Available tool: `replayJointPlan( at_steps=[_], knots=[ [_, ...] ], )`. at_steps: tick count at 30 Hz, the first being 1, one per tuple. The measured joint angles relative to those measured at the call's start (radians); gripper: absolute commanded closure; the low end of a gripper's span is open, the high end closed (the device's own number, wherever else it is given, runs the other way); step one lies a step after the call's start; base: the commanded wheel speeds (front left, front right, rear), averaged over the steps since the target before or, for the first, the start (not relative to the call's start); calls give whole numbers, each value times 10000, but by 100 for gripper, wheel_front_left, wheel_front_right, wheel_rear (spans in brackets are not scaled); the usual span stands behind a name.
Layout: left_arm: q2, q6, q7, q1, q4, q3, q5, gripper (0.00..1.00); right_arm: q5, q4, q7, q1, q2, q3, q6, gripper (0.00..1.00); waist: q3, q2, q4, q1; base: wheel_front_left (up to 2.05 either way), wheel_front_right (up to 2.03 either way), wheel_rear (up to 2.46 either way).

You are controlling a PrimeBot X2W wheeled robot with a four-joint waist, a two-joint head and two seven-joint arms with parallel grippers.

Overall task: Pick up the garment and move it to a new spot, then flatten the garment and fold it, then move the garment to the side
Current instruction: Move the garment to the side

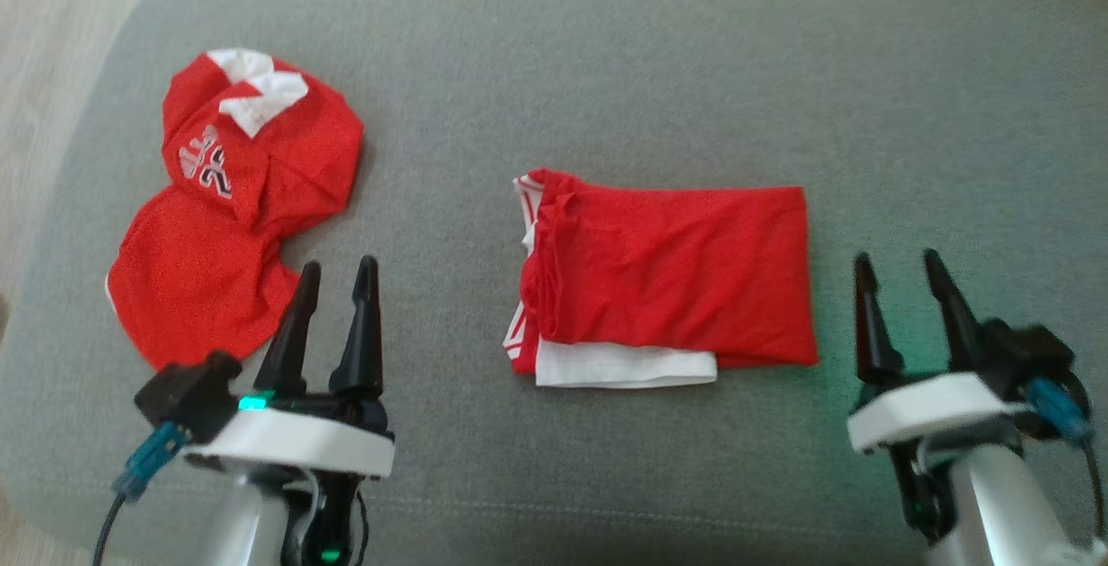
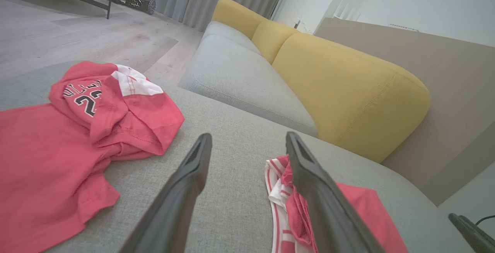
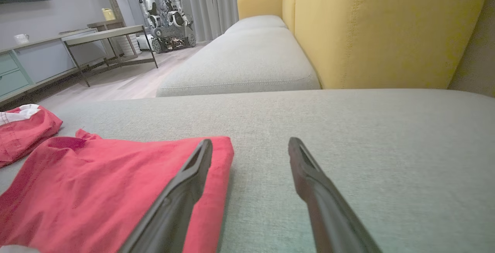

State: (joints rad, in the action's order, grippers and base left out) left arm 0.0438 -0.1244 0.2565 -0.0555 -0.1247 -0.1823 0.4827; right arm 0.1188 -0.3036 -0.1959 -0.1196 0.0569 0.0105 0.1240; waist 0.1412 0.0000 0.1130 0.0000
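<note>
Item, far left: crumpled red garment [image 1: 234, 211] with white panels and printed numerals, lying bunched on the grey cushion [image 1: 606, 73], its lower edge reaching toward the near side. Item, next right: left gripper [image 1: 339, 265], hovering just beside that garment's lower right edge, its two dark fingers [image 1: 359, 324] standing moderately apart and gripping nothing; whether the tips are touching the cushion cannot be told. Item, centre: folded garment [image 1: 684, 272], red with white striped trim, lying flat as a rough rectangle between the two grippers, a white layer showing along its near edge and bunched folds sitting at its left end. Item, right: right gripper [image 1: 896, 257], moving just past the folded garment's right edge, its fingers [image 1: 952, 306] parted about as far as the left pair, enclosing bare cushion and holding nothing. Item, background: yellow sofa back [image 3: 386, 28] rising behind a second grey seat.
</note>
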Motion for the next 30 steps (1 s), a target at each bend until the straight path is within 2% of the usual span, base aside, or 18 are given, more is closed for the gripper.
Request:
replayJointPlan(
  at_steps=[8, 16, 17, 18, 22, 27, 30],
  knots=[
    [-4, -2, 0, -430, -128, -272, 46, 0, 520, -1569, 579, -1280, -31, -360, 0, 0, 708, 0, 507, 0, 0, 0, 0],
    [-6, -2, 0, -602, -280, -268, 46, 0, 1287, -3254, 920, -2009, -27, -374, 0, 0, 889, 0, 892, 1, 0, 0, 0],
    [-6, -2, 0, -602, -301, -255, 46, 0, 1310, -3400, 922, -2080, -23, -458, 0, 65, 863, 0, 903, 0, 0, 0, 0],
    [-6, -2, 0, -601, -320, -244, 46, 0, 1290, -3521, 918, -2138, -23, -548, 0, 100, 825, 0, 903, 0, 0, 0, 0],
    [-4, -2, 0, -594, -353, -140, 44, 0, 846, -3848, 669, -2238, -29, -769, 0, 100, 692, 0, 812, 0, 0, 0, 0],
    [-4, -2, 0, -571, -351, -121, 42, 0, -587, -3912, 140, -2395, 75, -1129, 2, 100, 547, 0, 491, 0, 0, 0, 0],
    [-4, -2, 0, -564, -313, -127, 44, 0, -1404, -3707, -54, -2631, 407, -1582, 2, 100, 476, 0, 209, 0, 0, 0, 0]
  ],
)
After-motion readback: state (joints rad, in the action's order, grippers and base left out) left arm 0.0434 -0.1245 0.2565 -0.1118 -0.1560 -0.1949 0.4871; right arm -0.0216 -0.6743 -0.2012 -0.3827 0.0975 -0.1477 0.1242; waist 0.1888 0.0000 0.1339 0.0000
